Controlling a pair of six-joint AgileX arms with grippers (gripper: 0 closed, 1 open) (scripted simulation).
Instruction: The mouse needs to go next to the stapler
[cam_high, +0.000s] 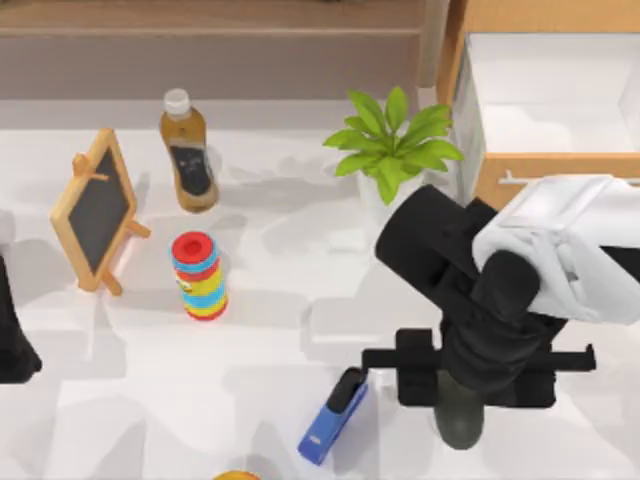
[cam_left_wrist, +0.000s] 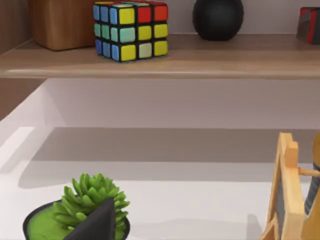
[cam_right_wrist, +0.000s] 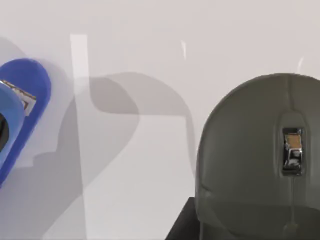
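The dark grey mouse (cam_high: 460, 424) pokes out from under my right gripper (cam_high: 462, 392) near the table's front edge, right of centre. In the right wrist view the mouse (cam_right_wrist: 260, 160) looms large and close, with a black finger (cam_right_wrist: 181, 225) against its side; the gripper is shut on it. The blue stapler (cam_high: 334, 416), black at its far end, lies tilted on the table a short gap to the left of the mouse, and its blue end (cam_right_wrist: 20, 115) also appears in the right wrist view. My left arm (cam_high: 12, 340) is parked at the table's left edge.
A striped toy stack (cam_high: 199, 276), a small chalkboard easel (cam_high: 96, 208) and a bottle (cam_high: 189, 150) stand at the left and back. A potted plant (cam_high: 392, 150) and an open wooden box (cam_high: 545, 110) are behind the right arm. An orange object (cam_high: 236, 475) peeks in at the front edge.
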